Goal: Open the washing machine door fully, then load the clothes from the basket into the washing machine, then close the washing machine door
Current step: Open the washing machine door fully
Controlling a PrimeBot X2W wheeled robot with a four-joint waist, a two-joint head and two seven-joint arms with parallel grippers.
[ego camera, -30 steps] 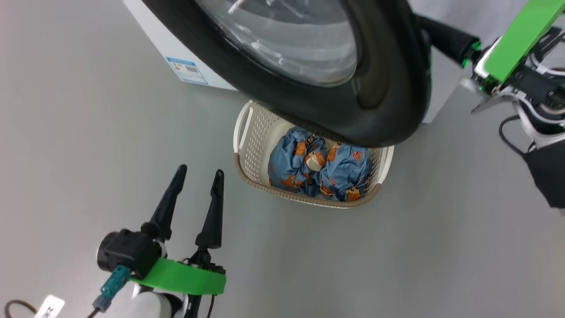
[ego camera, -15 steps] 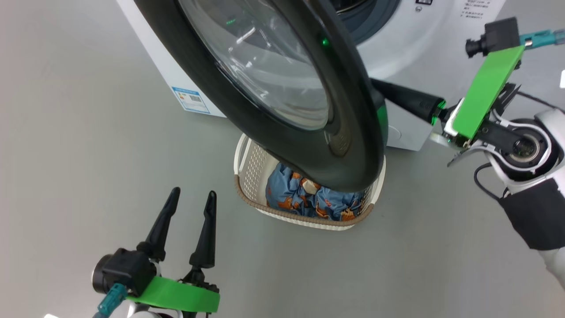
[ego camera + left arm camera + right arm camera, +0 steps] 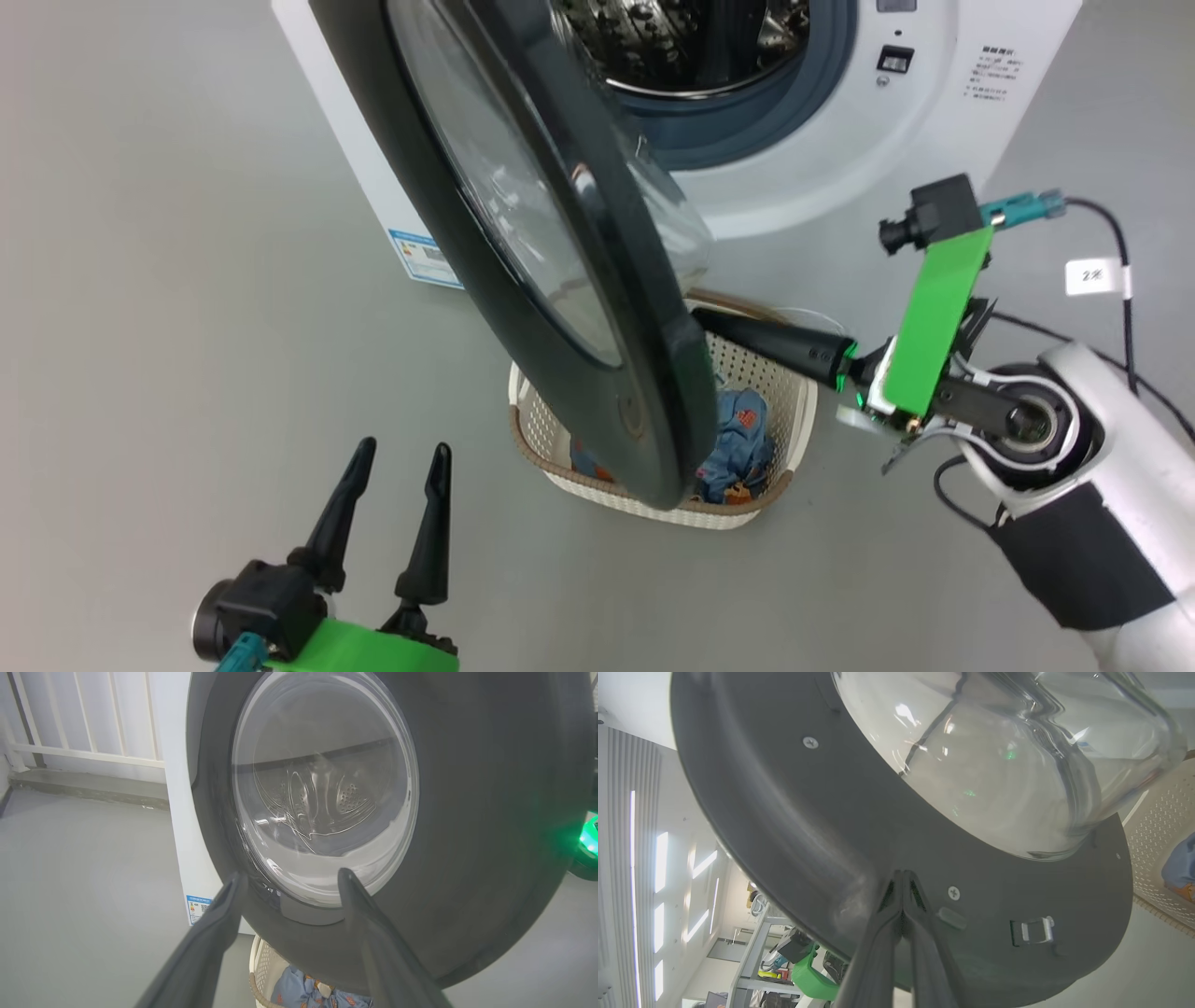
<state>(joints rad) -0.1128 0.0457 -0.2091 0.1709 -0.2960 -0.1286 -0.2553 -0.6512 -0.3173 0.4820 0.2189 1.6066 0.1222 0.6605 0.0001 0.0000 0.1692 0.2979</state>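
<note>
The washing machine door (image 3: 677, 392) stands partly open, its black rim and glass bowl (image 3: 994, 765) between my two arms. My right gripper (image 3: 705, 322) is shut, and its fingertips (image 3: 902, 877) press on the door's inner rim (image 3: 784, 812) with nothing between them. At the lower left my left gripper (image 3: 397, 450) is open, short of the door's outer face (image 3: 490, 812). The cream basket (image 3: 747, 509) sits on the floor under the door, with the blue printed clothes (image 3: 742, 439) inside, partly hidden. Behind it, the white washing machine (image 3: 840, 168) shows its steel drum (image 3: 691, 37).
A blue label sticker (image 3: 425, 259) marks the washer's lower left corner. A black cable with a white tag (image 3: 1092, 276) runs from my right wrist camera to my right arm. A white railing (image 3: 84, 718) stands beyond the washer's left side. The door latch (image 3: 1034, 931) sits beside my right fingers.
The door has swung wider, with my shut right gripper against its inner side. The head camera has shifted, so the drum now shows. My left gripper stays open.
</note>
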